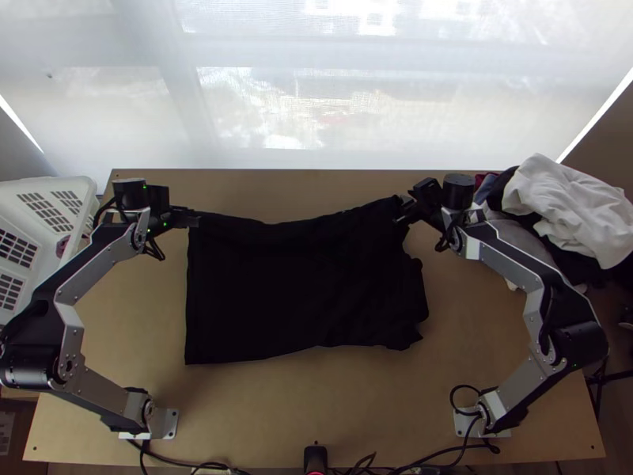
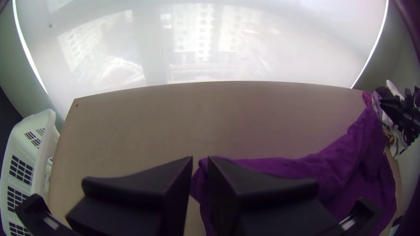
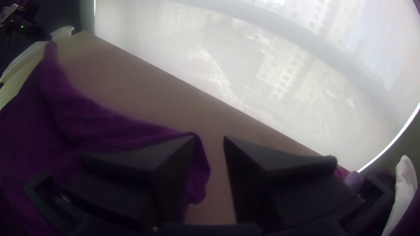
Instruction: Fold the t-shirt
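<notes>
The dark t-shirt (image 1: 301,285) lies as a roughly rectangular layer, its far edge sagging between the grippers and its right side uneven. At its far left corner my left gripper (image 1: 192,218) is shut on the cloth; the left wrist view shows the purple-looking t-shirt (image 2: 350,179) pinched at the tips of that gripper (image 2: 201,161). By the far right corner stands my right gripper (image 1: 405,210). In the right wrist view this gripper (image 3: 210,142) is open, with an edge of the t-shirt (image 3: 87,118) beside one finger and partly in the gap.
A white plastic basket (image 1: 47,194) stands at the table's left edge. Piled clothes, including a white one (image 1: 566,210), lie at the far right. Bare wooden table (image 1: 269,412) lies in front of the t-shirt, with cables along the near edge.
</notes>
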### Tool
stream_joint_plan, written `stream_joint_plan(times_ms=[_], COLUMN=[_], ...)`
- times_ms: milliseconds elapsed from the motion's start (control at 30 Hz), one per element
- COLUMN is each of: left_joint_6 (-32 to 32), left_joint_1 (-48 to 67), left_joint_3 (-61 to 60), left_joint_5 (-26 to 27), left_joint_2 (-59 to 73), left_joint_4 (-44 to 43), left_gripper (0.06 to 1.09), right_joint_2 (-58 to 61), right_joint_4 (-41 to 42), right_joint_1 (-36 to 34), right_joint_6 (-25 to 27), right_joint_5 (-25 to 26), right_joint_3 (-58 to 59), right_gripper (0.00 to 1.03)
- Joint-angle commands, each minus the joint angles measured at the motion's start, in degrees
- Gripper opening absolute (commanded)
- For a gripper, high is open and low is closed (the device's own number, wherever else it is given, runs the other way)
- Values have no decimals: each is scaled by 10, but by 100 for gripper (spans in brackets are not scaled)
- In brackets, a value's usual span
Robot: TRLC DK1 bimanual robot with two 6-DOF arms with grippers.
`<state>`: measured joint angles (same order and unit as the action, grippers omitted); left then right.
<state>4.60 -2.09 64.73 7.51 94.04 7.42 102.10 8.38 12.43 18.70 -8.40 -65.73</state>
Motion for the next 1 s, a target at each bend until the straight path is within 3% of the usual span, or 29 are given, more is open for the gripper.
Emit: stream_joint_plan(times_ms=[0, 33, 100, 200, 533, 967], left_joint_6=[-27, -27, -27, -27, -25, -18], left_joint_1=[3, 4, 6, 6, 4, 1], left_joint_3=[37, 36, 36, 20, -53, -95], left_joint_5=[-22, -22, -22, -21, -21, -22], left_joint_2=[54, 47, 32, -2, -107, -156], left_joint_4=[-4, 3, 28, 47, 79, 93], left_gripper=[74, 84, 95, 98, 99, 99], right_joint_2=[18, -5, -52, -109, -169, -29], right_joint_4=[-27, -33, -41, -79, -108, -53], right_joint_1=[7, 14, 32, 78, 259, 248], right_joint_6=[-14, -12, -8, -2, -14, -1], right_joint_5=[6, 7, 13, 17, 66, 66], right_joint_3=[-17, -3, 26, 61, 165, 147], right_gripper=[93, 99, 99, 99, 98, 98])
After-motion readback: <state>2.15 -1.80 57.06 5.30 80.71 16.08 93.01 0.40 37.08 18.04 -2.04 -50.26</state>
